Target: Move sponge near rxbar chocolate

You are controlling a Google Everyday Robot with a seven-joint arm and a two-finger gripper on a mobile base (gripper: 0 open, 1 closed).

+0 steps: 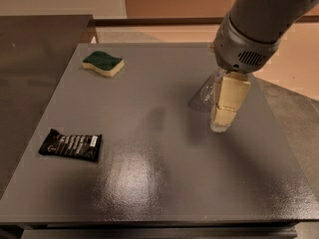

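Hovering gripper: hanging over right-middle of the counter, in front of the clear bottle; open or closed, cannot tell
sponge: lying far-left, well apart from gripper
rxbar chocolate: lying near-left, well apart from sponge
handling: sponge looking light, soft, squashy; pinching across its narrow foam sides is looking safest

Clear bottle mostly hidden behind gripper, arm cut off top right
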